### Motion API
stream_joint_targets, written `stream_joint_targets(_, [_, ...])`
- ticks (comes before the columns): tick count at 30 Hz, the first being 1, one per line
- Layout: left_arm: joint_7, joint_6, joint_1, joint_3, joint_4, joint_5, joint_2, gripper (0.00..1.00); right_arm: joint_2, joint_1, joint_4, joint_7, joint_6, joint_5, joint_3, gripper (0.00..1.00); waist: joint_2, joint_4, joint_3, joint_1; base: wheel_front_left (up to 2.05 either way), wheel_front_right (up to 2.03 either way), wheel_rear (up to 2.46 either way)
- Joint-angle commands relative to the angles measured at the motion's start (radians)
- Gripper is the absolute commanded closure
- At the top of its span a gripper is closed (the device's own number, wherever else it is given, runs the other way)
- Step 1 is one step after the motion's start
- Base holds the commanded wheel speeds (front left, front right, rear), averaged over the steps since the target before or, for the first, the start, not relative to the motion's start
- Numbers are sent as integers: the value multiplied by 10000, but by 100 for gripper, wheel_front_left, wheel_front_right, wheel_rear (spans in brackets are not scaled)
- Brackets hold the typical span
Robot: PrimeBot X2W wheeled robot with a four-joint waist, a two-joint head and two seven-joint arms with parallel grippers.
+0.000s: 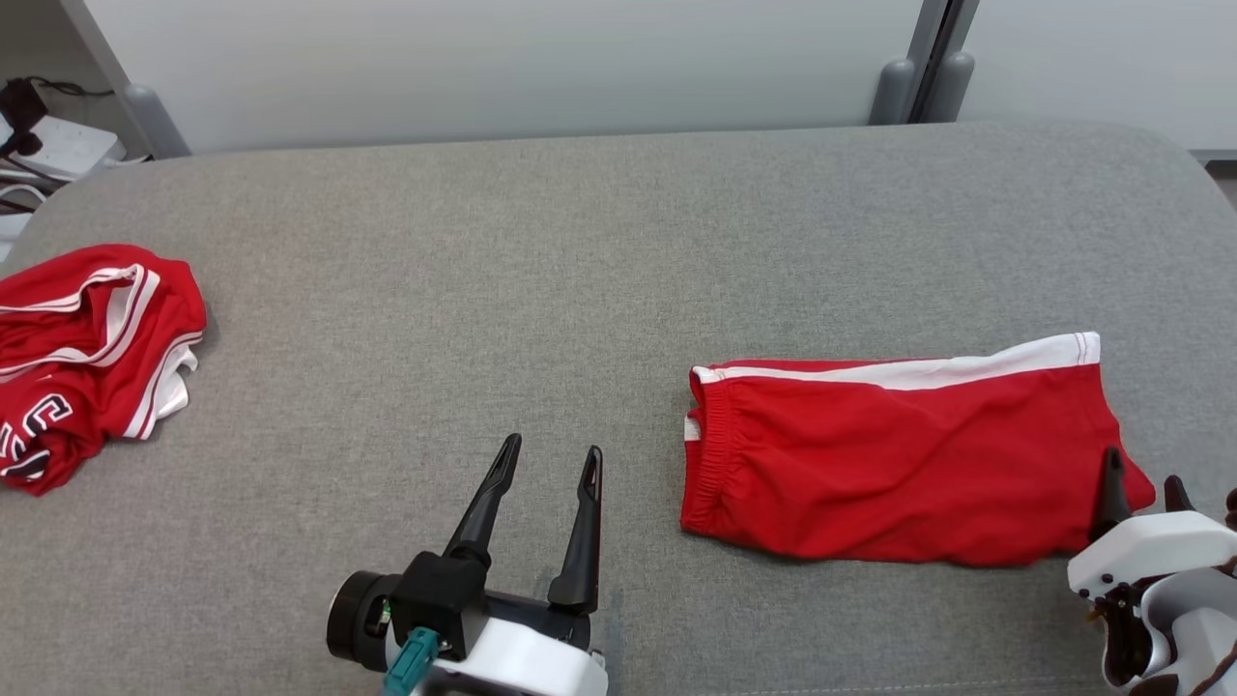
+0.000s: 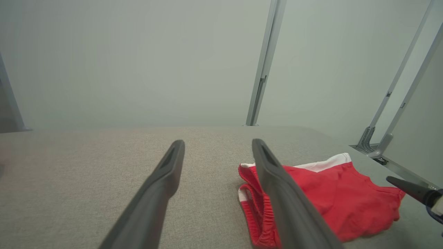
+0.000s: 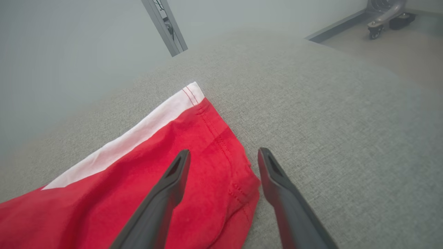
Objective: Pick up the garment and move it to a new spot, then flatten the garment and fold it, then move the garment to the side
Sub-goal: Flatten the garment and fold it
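The garment [image 1: 899, 454] is a pair of red shorts with a white side stripe, lying folded and flat on the right half of the grey table [image 1: 541, 251]. Its elastic waistband faces left. My right gripper [image 1: 1140, 469] stands open over the shorts' near right corner, one finger above the red cloth and the other beyond the hem; the right wrist view shows the gripper [image 3: 223, 154] with the hem corner [image 3: 242, 186] between its fingers, nothing pinched. My left gripper [image 1: 551, 449] is open and empty, left of the waistband [image 2: 258, 211].
A second red garment [image 1: 87, 358] with white trim and lettering lies crumpled at the table's left edge. Grey partition posts [image 1: 918, 68] stand behind the table. A white power strip with cables [image 1: 48, 145] sits at the back left.
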Motion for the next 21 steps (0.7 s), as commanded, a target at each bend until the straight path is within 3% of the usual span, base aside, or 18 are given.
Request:
stream_joint_targets(1, [-88, -32, -126, 367, -237, -113, -7, 0, -74, 142, -500, -133, 0, -348, 381, 0, -1, -35, -116, 0, 0, 0, 0])
stream_joint_targets(5, [-88, -9, 110, 531, -239, -260, -7, 0, -60, 765, -1761, -133, 0, -1081, 1148, 0, -1, -145, -408, 0, 0, 0, 0])
stream_joint_targets(10, [-88, 1, 441, 730, -190, -394, -7, 0, -173, 1806, -3230, -133, 0, -861, 2514, 0, -1, -338, -771, 0, 0, 0, 0])
stream_joint_targets(21, [-88, -50, 809, 1089, -119, -334, -7, 0, -744, 3882, -5847, -133, 0, -611, 3428, 0, -1, -613, -1056, 0, 0, 0, 0])
